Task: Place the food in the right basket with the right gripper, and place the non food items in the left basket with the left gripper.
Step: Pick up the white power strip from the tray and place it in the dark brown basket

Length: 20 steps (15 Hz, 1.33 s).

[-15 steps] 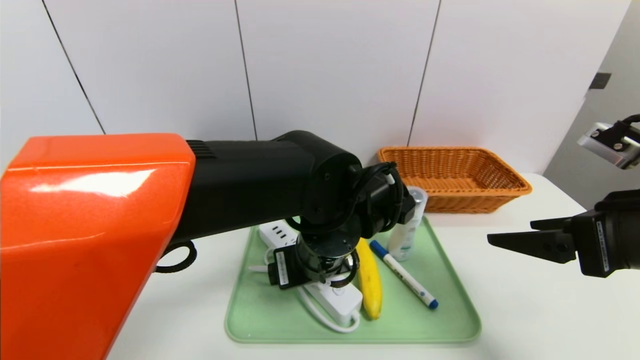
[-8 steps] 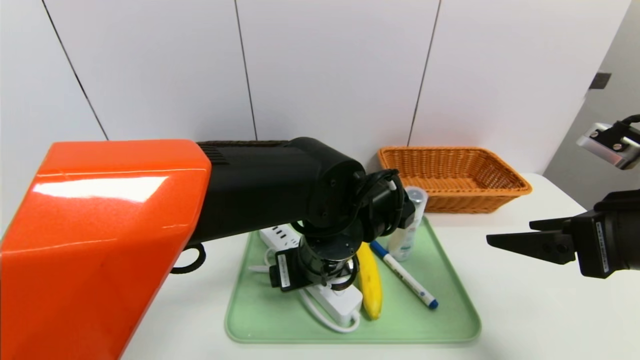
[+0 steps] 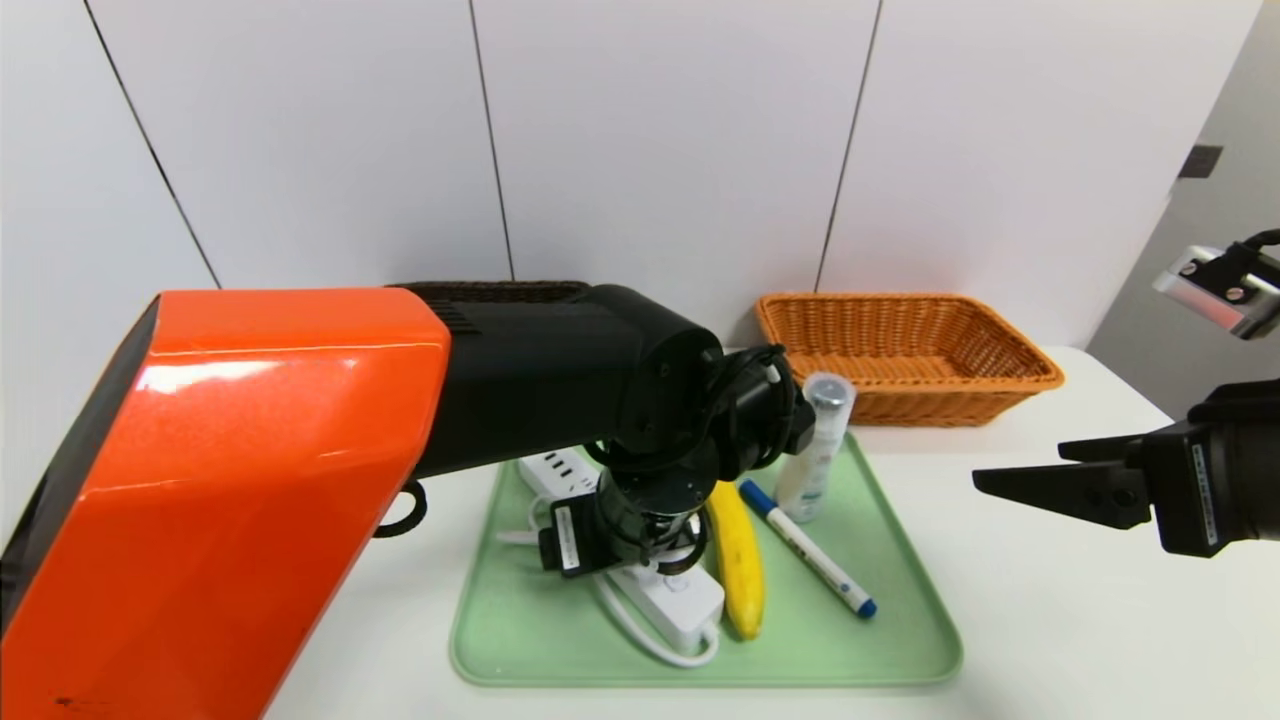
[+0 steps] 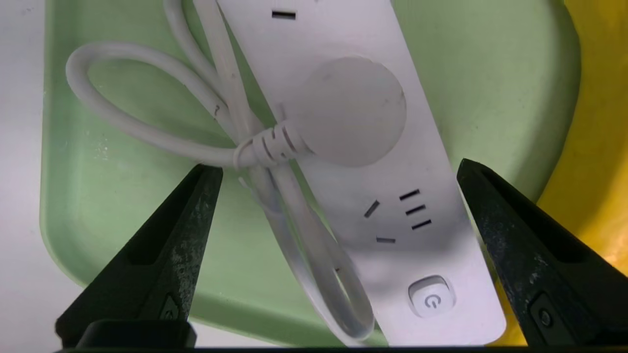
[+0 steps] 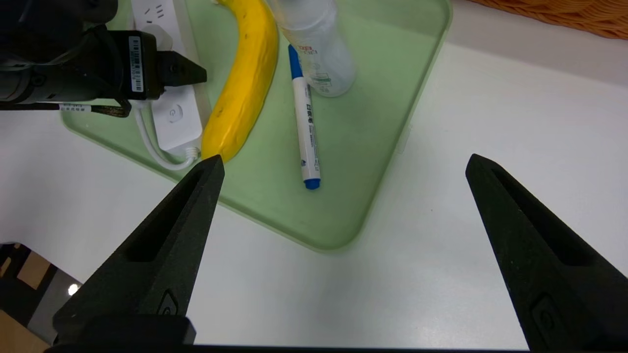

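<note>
Table (image 3: 1050,620) white, walls panelled | left gripper (image 4: 338,171) fingers spread over power strip (image 4: 392,147) | right gripper (image 5: 343,166) fingers spread

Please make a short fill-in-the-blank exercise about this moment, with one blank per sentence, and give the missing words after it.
1. The left hand hangs open over the white ____.
2. The banana lies on a ____ tray.
3. The pen has a ____ cap.
4. The right hand waits open to the side, holding ____.

Missing words: power strip; green; blue; nothing
</note>
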Each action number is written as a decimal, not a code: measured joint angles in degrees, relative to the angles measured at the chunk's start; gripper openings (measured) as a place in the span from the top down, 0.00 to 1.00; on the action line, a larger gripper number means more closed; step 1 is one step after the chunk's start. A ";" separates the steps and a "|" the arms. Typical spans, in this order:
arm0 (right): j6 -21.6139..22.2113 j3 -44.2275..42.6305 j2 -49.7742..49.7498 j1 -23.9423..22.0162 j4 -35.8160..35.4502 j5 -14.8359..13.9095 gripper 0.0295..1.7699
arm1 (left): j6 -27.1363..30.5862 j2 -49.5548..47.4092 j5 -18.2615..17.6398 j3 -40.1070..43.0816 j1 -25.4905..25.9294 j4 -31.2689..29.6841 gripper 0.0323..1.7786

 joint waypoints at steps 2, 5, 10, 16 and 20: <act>0.00 0.22 -0.09 0.00 0.11 0.00 0.04 | 0.65 0.44 0.02 0.00 0.65 -0.71 0.05; 0.00 0.37 -0.23 0.00 0.22 0.02 0.04 | 1.52 0.83 0.02 0.00 1.79 -2.52 0.05; 0.00 0.41 -0.39 0.00 0.20 0.02 0.04 | 1.50 0.90 0.09 0.00 2.21 -3.55 0.05; 0.06 1.39 -0.43 0.00 0.16 0.00 0.04 | 0.54 1.27 4.60 0.00 2.24 -4.38 0.05; 0.00 1.61 -0.41 0.02 0.11 0.11 0.04 | 0.50 1.79 6.14 0.00 2.23 -5.91 0.05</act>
